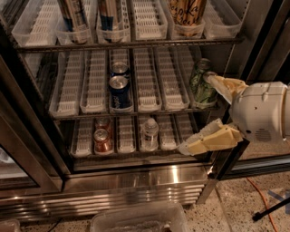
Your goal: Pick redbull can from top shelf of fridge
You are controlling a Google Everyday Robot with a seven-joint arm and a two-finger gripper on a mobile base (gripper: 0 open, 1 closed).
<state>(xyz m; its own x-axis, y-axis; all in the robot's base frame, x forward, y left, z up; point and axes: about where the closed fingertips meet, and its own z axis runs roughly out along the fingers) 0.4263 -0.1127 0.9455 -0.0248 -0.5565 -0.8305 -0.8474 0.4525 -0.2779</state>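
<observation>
Two cream-coloured fingers (217,138) of the gripper (194,113) are spread wide apart at the right side of the fridge (136,179), level with the middle and lower racks and holding nothing. The upper finger's tip sits at the shoulder of a green can (201,86) on the middle rack; whether they touch is unclear. The redbull can (109,16) stands up on the top shelf (136,45), in a white lane tray left of centre, well above the gripper. Another tall can (72,18) stands one lane to its left, and a tan can (186,13) further right. A Pepsi can (120,93) fronts the middle rack, a red can (103,140) and a clear bottle (149,131) the bottom one.
</observation>
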